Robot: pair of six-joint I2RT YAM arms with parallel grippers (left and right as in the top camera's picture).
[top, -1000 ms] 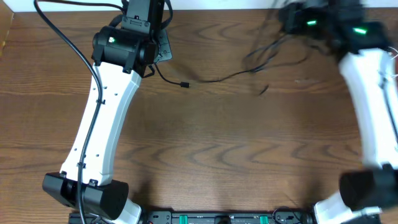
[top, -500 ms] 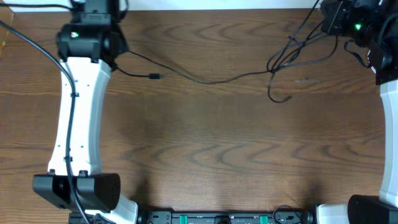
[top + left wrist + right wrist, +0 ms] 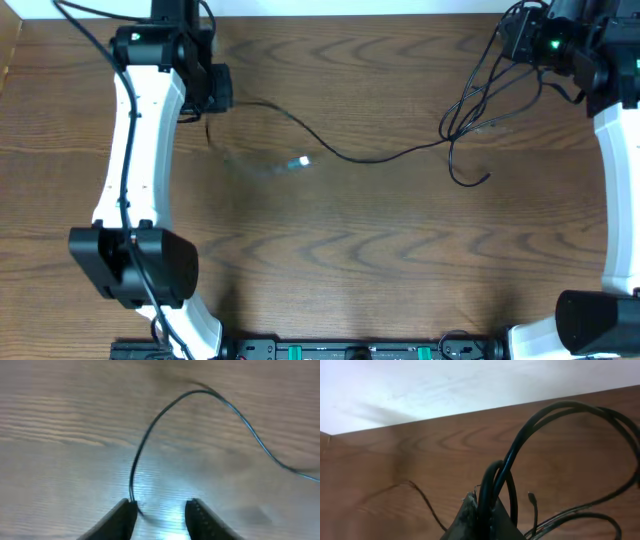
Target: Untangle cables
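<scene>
Now | right end effector [image 3: 481,510]: closed on cables [image 3: 470,108] at 1 o'clock, seemingly anchoring the tangle | left end effector [image 3: 159,509]: narrowly parted at 10 o'clock, one strand [image 3: 350,155] touching one finger [image 3: 125,515], unpinched | strand stretched across desk [image 3: 330,260], likely for separation.

Lab: robot arms [image 3: 140,160], wooden table [image 3: 350,270]

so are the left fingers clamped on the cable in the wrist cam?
No: the left fingers stand apart with a clear gap, and the black cable only runs beside one of them.
</scene>
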